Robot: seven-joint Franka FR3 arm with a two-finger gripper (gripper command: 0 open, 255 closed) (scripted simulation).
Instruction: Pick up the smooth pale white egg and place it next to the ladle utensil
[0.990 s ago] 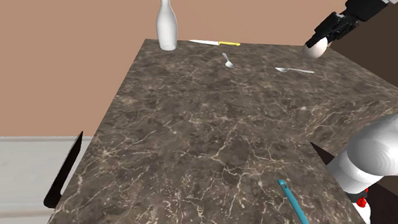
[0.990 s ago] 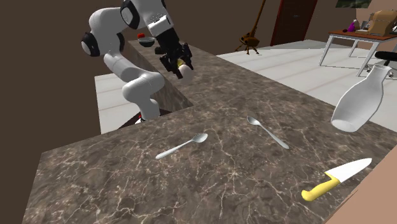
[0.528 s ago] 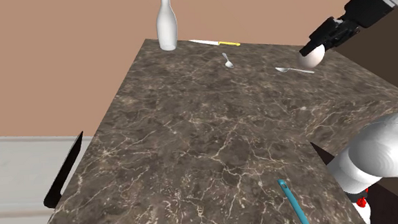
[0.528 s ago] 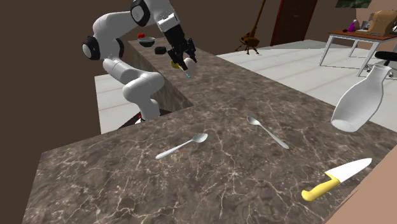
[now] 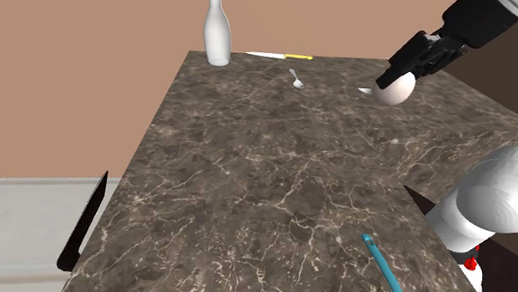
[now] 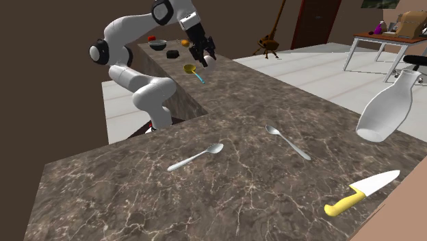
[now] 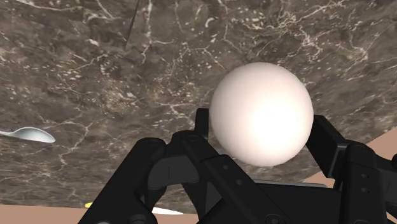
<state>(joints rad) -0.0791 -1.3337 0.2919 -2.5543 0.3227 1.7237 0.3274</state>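
From the silver spoon (image 5: 365, 91) on the marble counter (image 5: 250, 186), I see the white egg (image 5: 395, 91) just to its right in the shoulder view, clamped between my gripper (image 5: 398, 75) fingers. Pickup looks done; lowering and release beside the ladle are left.

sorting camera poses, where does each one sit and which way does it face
Shoulder view: beside the arm, looking down the counter toward the bottle; pincer with the egg shows.
Second exterior view: across the counter, facing the whole arm.
Wrist view: on the hand, looking down at the counter; black fingers clasp the egg.
Both exterior views share the bottle and knife.
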